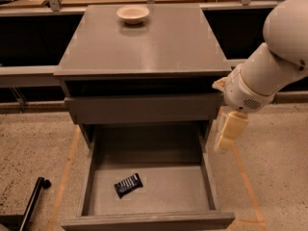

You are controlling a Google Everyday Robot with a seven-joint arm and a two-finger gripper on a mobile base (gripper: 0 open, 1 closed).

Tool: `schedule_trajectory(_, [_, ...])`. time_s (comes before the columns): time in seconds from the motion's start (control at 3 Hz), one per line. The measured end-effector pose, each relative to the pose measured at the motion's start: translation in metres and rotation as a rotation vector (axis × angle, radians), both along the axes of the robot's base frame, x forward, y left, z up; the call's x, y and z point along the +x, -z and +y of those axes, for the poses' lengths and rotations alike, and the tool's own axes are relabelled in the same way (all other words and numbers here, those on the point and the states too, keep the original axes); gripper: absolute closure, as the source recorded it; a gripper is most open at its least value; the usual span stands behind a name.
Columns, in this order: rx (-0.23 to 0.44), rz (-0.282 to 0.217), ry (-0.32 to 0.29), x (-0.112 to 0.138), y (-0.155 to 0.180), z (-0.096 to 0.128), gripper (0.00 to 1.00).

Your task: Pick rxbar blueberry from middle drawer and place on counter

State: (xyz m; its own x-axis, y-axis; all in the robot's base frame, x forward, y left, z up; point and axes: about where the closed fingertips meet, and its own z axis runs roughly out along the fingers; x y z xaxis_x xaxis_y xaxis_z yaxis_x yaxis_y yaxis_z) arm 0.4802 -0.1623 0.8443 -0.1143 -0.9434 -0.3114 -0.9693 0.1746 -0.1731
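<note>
Rxbar blueberry [128, 185] is not yet gripped, so I judge the step in hand to be the reach toward it, with the lift and the placing both left to do.

Outside the middle drawer [168, 191], off its left wall, a black rod [33, 198] lies on the speckled ground. Inside the drawer, which is pulled fully open, the bar lies flat on the grey bottom, left of the drawer's centre and nearer its front wall than its back, set at a slant and touching no wall. Directly above the drawer's back half sits the shallower drawer front [144, 109], and above that the counter [159, 47], which carries a cream bowl [133, 14] at its far edge, over the drawer's left half.

Past the drawer's right wall, outside it and above its rim, the gripper [224, 143] hangs pointing down from the white arm [269, 71]. It is spread fully open.

The next move, as I judge it, calls for carrying the gripper leftward over the right wall, lining it up with the bar's slant, and lowering it without catching the wall or the overhanging drawer front. A flat wrapper on a smooth bottom may slide when pinched.
</note>
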Motion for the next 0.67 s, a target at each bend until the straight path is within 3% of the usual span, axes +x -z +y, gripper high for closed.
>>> schedule_trajectory(0.67, [0.159,0.110,-0.099,0.020,0.084,0.058,0.00])
